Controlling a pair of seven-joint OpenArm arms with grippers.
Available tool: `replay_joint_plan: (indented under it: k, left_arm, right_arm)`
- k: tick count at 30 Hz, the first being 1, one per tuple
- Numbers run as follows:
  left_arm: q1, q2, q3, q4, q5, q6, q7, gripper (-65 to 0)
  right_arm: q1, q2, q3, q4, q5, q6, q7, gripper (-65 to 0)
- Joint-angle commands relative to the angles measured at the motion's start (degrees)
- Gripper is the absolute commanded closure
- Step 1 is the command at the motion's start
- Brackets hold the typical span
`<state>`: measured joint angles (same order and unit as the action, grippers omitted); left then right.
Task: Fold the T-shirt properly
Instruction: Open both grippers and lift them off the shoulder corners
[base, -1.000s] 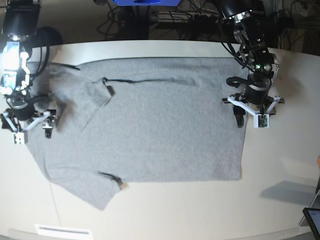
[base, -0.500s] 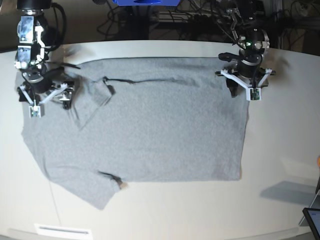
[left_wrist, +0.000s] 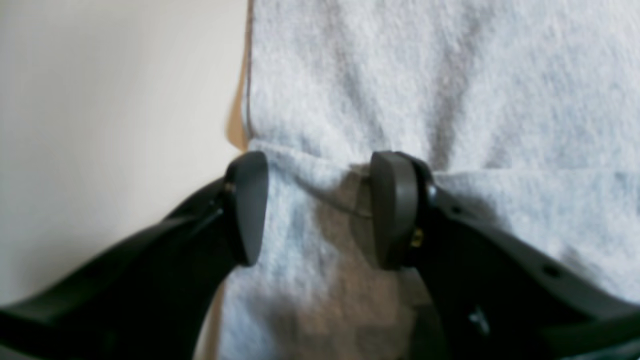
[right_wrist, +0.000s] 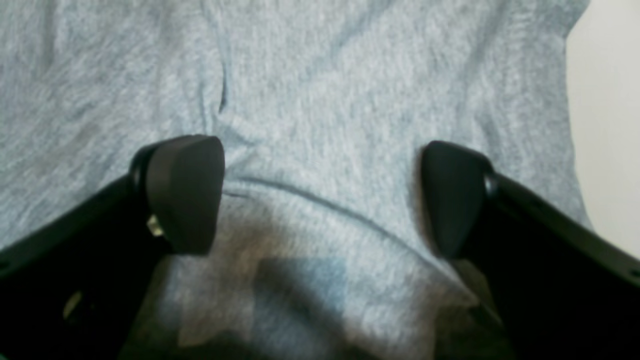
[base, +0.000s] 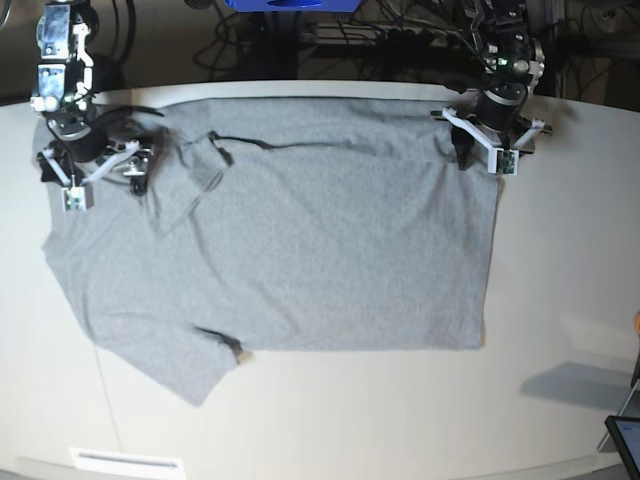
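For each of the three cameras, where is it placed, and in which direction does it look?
Base: overhead, looking down on the table and spread T-shirt; both arms show.
Left wrist: on the arm, facing the shirt's edge; left end effector open.
Right wrist: likewise facing wrinkled cloth; right end effector open wide.
Shared: all three show the grey T-shirt; both wrist views also show pale table.

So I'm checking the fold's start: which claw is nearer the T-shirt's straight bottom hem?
Left. The left claw sits at the hem's far corner, jaws open astride the T-shirt's edge. The right claw is at the opposite, sleeve end, open over cloth.
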<state>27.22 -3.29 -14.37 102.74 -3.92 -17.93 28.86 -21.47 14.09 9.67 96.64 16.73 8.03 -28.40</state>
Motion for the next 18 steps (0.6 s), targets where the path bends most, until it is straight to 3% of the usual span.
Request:
replay_joint_plan:
  k: [1, 11, 15, 18]
  left_arm:
    - [1.1, -0.6, -0.3, 0.1, 1.8, 0.2, 3.5, -32.4]
    - [1.0, -1.3, -0.4, 6.6, 1.7, 0.2, 4.1, -32.4]
    - [-1.4, -1.2, -1.6, 11.9, 1.7, 0.2, 10.4, -32.4]
    - [-4.7, -1.0, -3.9, 13.0, 1.6, 0.0, 14.6, -32.4]
  right_arm:
    - [-0.2, 0.6, 0.2, 0.9, 0.0, 0.3, -0.2, -59.5]
    - [1.9, 0.7, 0.1, 1.8, 0.0, 0.5, 0.0, -59.5]
    - [2.4, 1.0, 0.1, 8.0, 0.0, 0.5, -0.7, -59.9]
    - [5.1, 1.1, 1.1, 12.2, 0.0, 0.5, -6.8, -59.9]
